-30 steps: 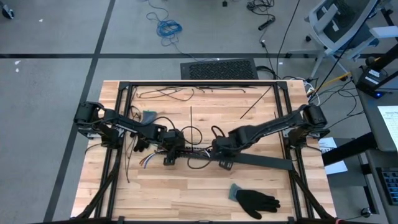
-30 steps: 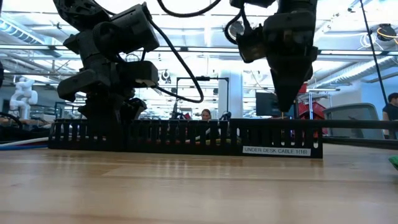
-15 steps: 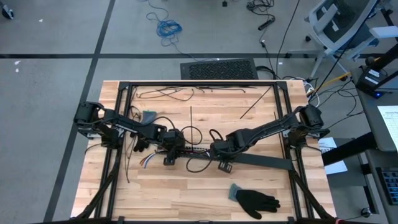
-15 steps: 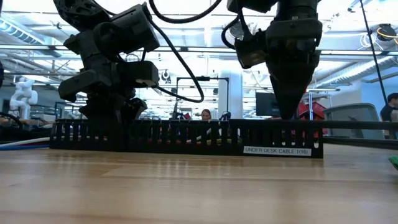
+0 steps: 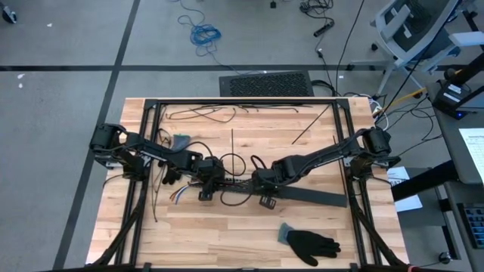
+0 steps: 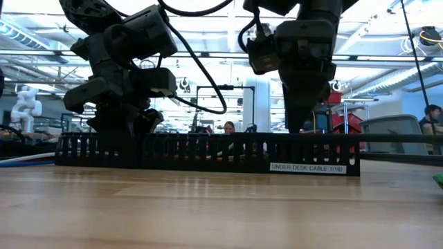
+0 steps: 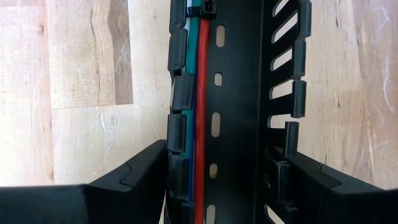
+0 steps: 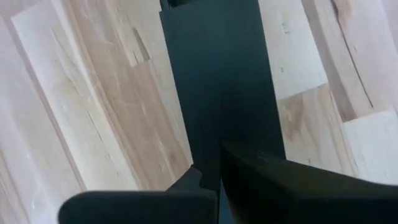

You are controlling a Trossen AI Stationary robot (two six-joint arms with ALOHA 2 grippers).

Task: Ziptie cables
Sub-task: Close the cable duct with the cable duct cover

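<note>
A black slotted strip (image 7: 236,93) lies on the wooden table (image 5: 227,227), and the cables (image 7: 200,93), red, green and blue, run inside it along one wall. Their loose ends (image 5: 178,195) stick out at its left end. A zip tie head (image 7: 208,9) sits on the bundle farther along. My left gripper (image 7: 221,168) straddles the strip at its left part (image 5: 206,187). My right gripper (image 8: 217,171), shut, points down over the left end of a flat black strip (image 8: 217,81) at the table's middle (image 5: 261,183). My left gripper has the slotted strip's two side walls between its fingers, one finger (image 7: 146,168) outside the wall by the cables (image 7: 177,134), the other against the opposite wall (image 7: 283,174). It comes slanting down from the left, fingers across the strip, which rests on the table. My right gripper's shut fingertips hide the spot below them; I cannot tell whether they touch the flat strip.
A black glove (image 5: 310,243) lies near the front right. Loose thin black strands (image 5: 219,113) lie at the far side, one looped (image 5: 234,162) by the grippers. A black frame (image 5: 151,151) borders the table. A small grey-green object (image 5: 181,140) lies behind my left arm.
My right gripper has moved toward the table's left edge and down, closer to my left gripper, and has stayed shut.
</note>
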